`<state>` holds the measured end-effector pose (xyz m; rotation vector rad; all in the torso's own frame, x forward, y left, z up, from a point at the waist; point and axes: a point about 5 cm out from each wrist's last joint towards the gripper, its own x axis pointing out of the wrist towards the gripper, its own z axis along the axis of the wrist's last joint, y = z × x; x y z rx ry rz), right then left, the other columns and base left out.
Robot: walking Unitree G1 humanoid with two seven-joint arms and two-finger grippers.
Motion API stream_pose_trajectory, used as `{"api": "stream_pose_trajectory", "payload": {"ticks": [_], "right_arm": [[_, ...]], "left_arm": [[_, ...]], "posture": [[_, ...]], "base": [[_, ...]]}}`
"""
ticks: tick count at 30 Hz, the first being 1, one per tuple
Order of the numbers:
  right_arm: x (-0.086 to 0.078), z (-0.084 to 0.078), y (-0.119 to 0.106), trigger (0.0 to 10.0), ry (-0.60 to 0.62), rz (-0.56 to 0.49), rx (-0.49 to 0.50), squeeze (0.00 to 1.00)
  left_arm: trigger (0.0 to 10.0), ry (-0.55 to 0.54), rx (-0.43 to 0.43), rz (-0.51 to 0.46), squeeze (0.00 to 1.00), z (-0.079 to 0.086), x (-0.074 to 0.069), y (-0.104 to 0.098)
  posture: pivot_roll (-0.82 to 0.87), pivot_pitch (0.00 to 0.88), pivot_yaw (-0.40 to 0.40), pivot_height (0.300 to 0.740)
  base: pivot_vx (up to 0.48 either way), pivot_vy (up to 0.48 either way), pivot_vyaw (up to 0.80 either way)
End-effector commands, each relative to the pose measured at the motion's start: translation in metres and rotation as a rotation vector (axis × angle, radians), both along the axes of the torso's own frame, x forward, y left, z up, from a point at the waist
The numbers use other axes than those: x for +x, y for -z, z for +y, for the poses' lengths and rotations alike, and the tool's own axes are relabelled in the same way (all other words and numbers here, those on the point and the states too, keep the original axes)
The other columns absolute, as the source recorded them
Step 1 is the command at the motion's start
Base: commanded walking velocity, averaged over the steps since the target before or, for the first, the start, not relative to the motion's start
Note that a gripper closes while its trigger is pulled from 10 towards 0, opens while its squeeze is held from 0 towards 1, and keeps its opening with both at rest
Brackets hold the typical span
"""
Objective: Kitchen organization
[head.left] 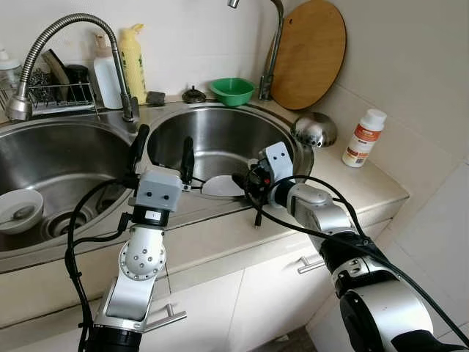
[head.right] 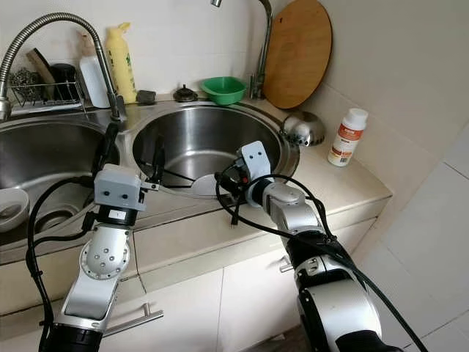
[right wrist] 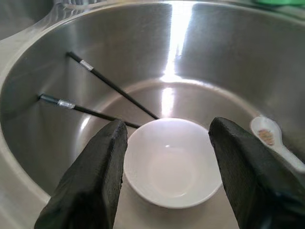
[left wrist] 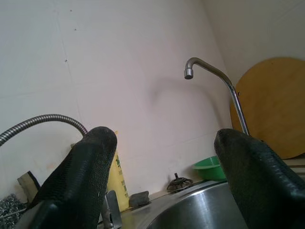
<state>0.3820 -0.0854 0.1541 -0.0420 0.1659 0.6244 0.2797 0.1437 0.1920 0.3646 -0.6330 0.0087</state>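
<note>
Right end effector (right wrist: 164, 167) gapes wide above white bowl (right wrist: 170, 162); left end effector (left wrist: 164, 181) open, empty.

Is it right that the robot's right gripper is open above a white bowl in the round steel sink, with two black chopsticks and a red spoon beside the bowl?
Not quite. The spoon is white, not red, as the right wrist view shows. The rest holds: the right gripper is open above the white bowl in the round steel sink, with two black chopsticks beside the bowl.

Home kitchen: double steel sink (head.left: 220, 117), faucet (head.left: 270, 44), dish soap (head.left: 133, 62), cutting board (head.left: 308, 53).
</note>
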Motion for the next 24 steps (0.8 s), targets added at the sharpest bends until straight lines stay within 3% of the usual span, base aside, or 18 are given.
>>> {"api": "stream_pose_trajectory", "payload": {"ticks": [1,3,9,24], "right_arm": [[0.002,-0.005,-0.016,10.0,0.055,-0.106,0.055,0.00],[0.000,-0.010,-0.043,10.0,0.081,-0.258,0.196,0.00],[-0.017,-0.012,-0.075,10.0,0.094,-0.483,0.318,0.00],[-0.033,-0.002,-0.076,10.0,0.119,-0.538,0.343,0.00]], "left_arm": [[10.0,0.000,-0.009,0.023,0.00,0.000,0.001,0.004],[10.0,0.014,-0.023,0.006,0.00,-0.001,-0.001,0.001],[10.0,0.027,-0.006,-0.026,0.00,-0.002,-0.003,-0.004],[10.0,0.046,0.019,-0.042,0.00,-0.005,-0.004,-0.007]], "posture": [[0.06,0.000,-0.090,0.740],[0.06,0.000,-0.090,0.740],[0.06,0.000,-0.084,0.740],[0.07,0.000,-0.080,0.740]], "base": [[0.000,0.000,0.00],[0.000,0.000,0.00],[0.000,0.000,0.00],[0.000,0.000,0.00]]}}
